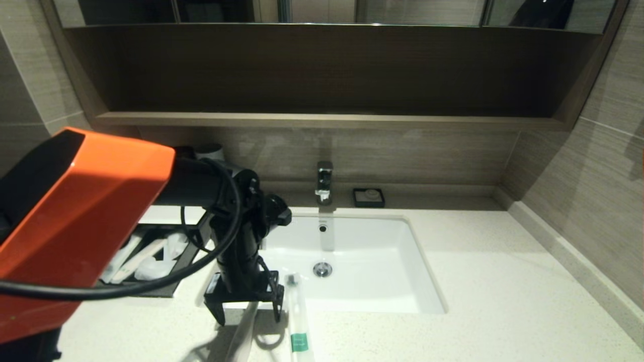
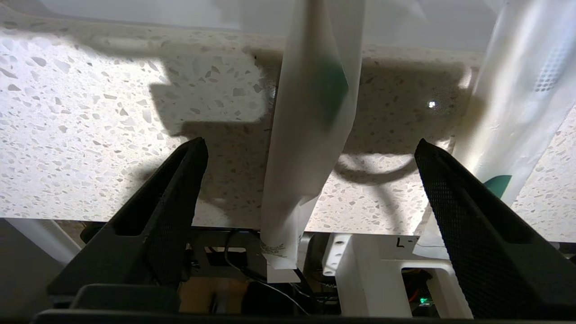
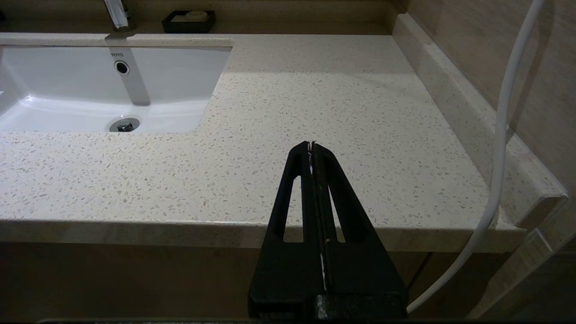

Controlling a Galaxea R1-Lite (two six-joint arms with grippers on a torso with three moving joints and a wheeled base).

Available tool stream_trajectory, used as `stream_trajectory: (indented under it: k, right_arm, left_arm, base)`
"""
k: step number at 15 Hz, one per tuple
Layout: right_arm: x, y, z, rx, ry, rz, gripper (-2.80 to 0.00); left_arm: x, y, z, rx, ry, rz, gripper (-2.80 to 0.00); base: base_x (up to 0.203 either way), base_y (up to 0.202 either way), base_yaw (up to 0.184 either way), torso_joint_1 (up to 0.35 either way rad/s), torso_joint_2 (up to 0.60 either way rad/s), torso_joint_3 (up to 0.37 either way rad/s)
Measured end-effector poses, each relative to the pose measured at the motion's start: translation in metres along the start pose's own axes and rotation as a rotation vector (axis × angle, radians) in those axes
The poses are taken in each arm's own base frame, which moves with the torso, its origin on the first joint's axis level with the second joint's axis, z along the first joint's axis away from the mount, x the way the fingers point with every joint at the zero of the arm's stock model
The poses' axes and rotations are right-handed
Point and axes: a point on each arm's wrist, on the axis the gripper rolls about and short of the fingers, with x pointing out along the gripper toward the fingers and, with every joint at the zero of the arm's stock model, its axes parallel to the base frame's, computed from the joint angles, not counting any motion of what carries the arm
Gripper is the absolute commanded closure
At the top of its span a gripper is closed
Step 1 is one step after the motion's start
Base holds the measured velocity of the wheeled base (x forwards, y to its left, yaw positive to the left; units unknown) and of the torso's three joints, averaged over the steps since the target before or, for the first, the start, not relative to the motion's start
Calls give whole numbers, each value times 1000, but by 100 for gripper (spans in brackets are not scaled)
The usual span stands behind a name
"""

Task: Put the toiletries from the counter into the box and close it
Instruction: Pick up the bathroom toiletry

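Note:
My left gripper (image 1: 249, 318) points down at the front of the counter (image 1: 503, 291), open, its fingers (image 2: 180, 202) standing wide apart. Between them lies one of the toiletries, a stick in a white wrapper (image 2: 310, 135) (image 1: 241, 337), untouched, with one end hanging past the counter's edge. A second wrapped stick (image 1: 297, 311) (image 2: 517, 103) with a green label lies just outside one finger, beside the sink (image 1: 362, 281). The box (image 1: 151, 293) is at the left with its drawer pulled out and white wrapped items inside, partly hidden by my arm. My right gripper (image 3: 310, 144) is parked shut at the counter's front right edge.
A faucet (image 1: 324, 181) and a black soap dish (image 1: 368, 197) stand behind the sink. A cup (image 1: 209, 151) shows behind my left arm. The brown shelf (image 1: 327, 119) runs above. A white cable (image 3: 499, 148) hangs by the right wall.

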Motion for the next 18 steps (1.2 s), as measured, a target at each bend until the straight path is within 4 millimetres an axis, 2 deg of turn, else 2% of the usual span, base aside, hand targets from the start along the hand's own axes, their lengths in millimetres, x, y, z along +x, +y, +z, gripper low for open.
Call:
stream_trajectory:
  k: [18]
  right_arm:
    - [0,0,0,0,0,0,0]
  left_arm:
    - [5,3,-1,-11,18,11,-280]
  base:
    - [0,0,0,0,0,0]
